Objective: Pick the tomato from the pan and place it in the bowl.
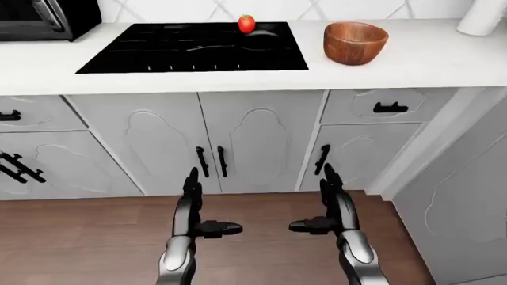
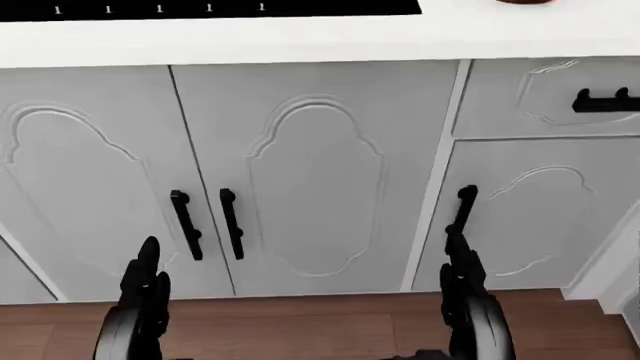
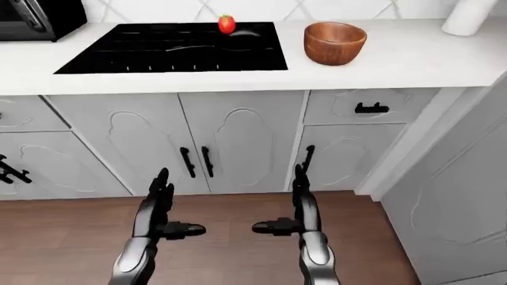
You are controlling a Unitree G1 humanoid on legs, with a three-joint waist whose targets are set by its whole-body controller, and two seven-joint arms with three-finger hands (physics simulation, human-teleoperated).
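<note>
The tomato (image 1: 246, 24) sits at the top edge of the black stove (image 1: 158, 53), on what seems to be a dark pan (image 1: 265, 35) that barely stands out against the cooktop. It looks small, round and smooth, so I judge it light but slippery and easy to bruise; the fingers should close gently round its widest part, from the sides or above, not pinch its top. The wooden bowl (image 1: 355, 43) stands on the white counter (image 1: 428, 59) just right of the stove, upright and apparently empty, near the tomato. A microwave (image 1: 43, 18) fills the top left corner. Below are grey cabinet doors (image 1: 254, 142) with black handles. Both hands hang low over the wooden floor (image 1: 71, 237), well apart from the tomato: the left hand (image 1: 192, 205) and right hand (image 1: 333, 205) hold nothing, fingers spread and pointing upward.
</note>
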